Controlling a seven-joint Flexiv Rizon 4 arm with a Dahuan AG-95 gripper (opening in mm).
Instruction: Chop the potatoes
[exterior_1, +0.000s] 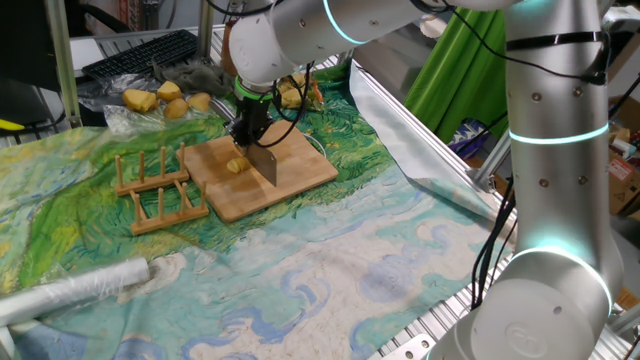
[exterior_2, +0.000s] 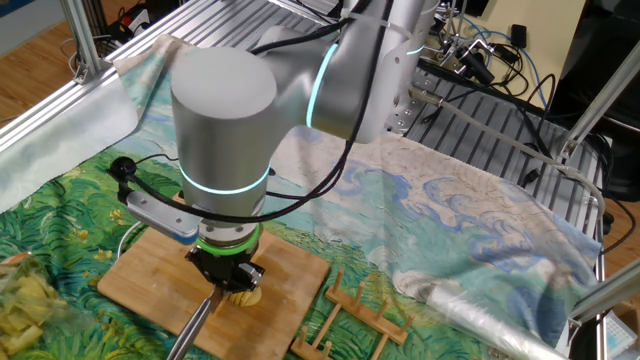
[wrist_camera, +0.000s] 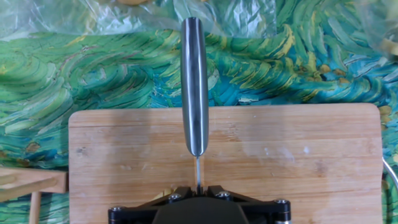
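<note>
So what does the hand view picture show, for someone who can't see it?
A shiny metal knife handle sticks straight out from the black gripper at the bottom edge, over a wooden cutting board. The board lies on a green and blue swirly painted cloth. Only a bit of potato shows on the board in this view.
</note>
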